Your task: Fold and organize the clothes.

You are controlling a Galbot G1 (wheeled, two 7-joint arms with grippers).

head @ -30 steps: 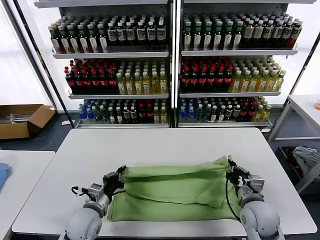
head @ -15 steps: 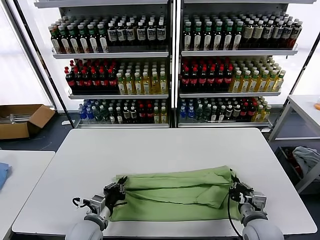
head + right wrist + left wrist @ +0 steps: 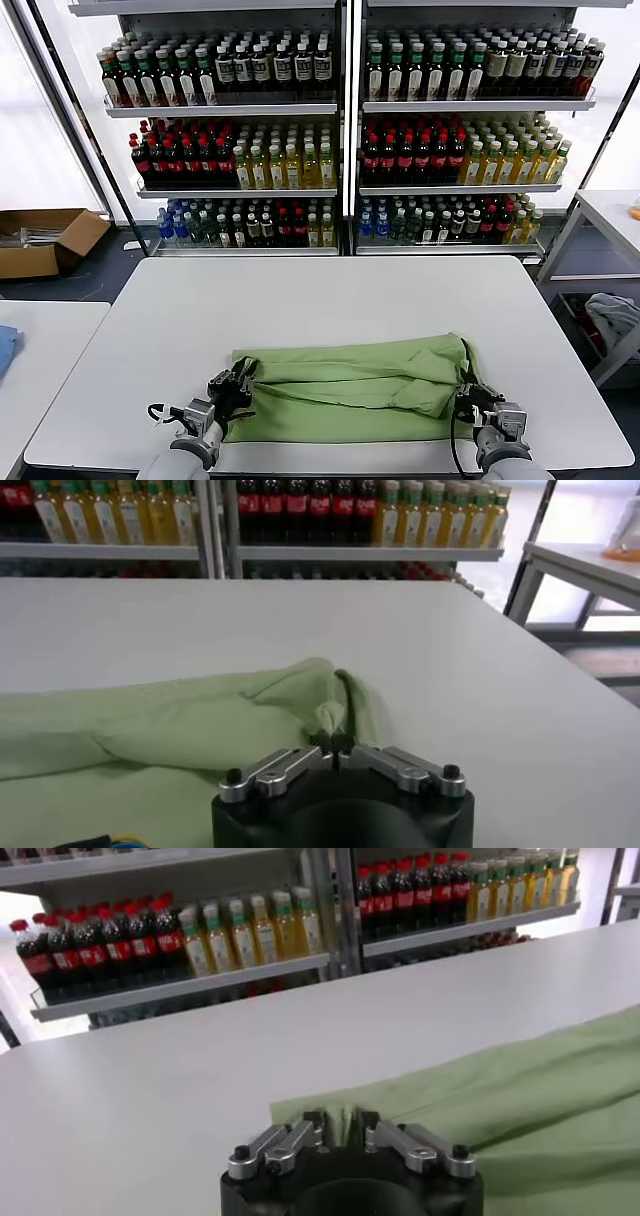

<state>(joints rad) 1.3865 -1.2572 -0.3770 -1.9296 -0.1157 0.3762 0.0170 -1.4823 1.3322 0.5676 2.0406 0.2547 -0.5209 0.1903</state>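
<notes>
Off the table's left edge, on the floor, sits a cardboard box (image 3: 45, 240). My left tool (image 3: 236, 383) is down at the near-left part of the white table (image 3: 330, 290), right at the left end of the light green shirt (image 3: 350, 385). In my left wrist view its fingers (image 3: 312, 1121) stand a little apart with a thin fold of the green cloth showing in the gap; I cannot tell whether that fold is pinched or lying free between them.

The shirt lies flat along the near edge of the table as a long folded band, running from my left tool to my right one, with the upper layer doubled over toward me and a rumpled ridge along the far side.

My right tool (image 3: 466, 395) is at the shirt's right end, near the table's near-right corner. Its fingers (image 3: 318, 742) are clenched together on a bunched tuck of the fabric, which stands up in a small peak just beyond them.

Behind the table, shelves of bottles (image 3: 350, 130) fill the background.
</notes>
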